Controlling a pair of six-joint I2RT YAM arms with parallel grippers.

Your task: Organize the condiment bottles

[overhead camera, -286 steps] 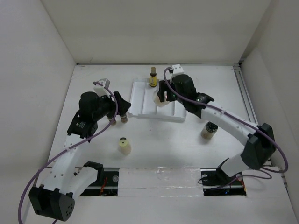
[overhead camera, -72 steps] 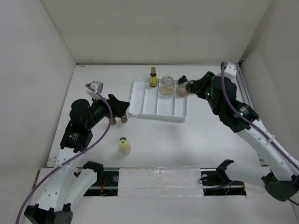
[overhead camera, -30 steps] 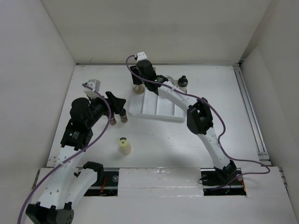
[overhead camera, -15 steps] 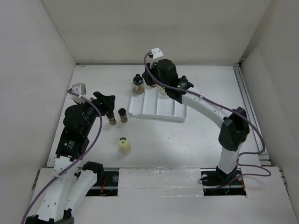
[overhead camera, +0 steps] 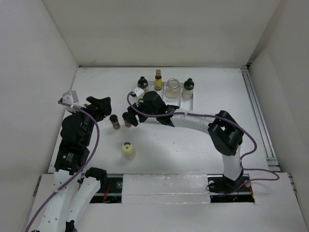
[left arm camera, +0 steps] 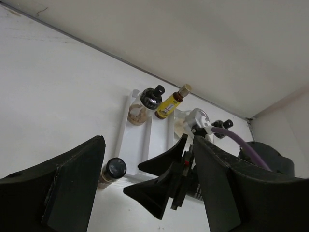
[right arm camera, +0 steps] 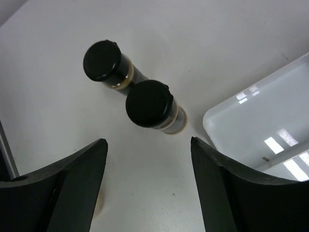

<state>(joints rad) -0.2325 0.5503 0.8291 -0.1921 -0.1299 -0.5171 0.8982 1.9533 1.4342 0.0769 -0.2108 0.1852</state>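
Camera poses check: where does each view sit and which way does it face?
Top external: above and behind the bases, looking down on the table; left arm and right arm both show.
Left wrist: high up, at the end of the left arm, facing the far wall over the white tray; left fingers frame the bottom.
Right wrist: straight down on two black-capped shakers; right fingers in the bottom corners.
Shared: the tray shows in all three, the shakers in top and right wrist.

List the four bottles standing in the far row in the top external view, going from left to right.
black-capped tan shaker → slim yellow bottle → wide clear jar → black-capped pale bottle
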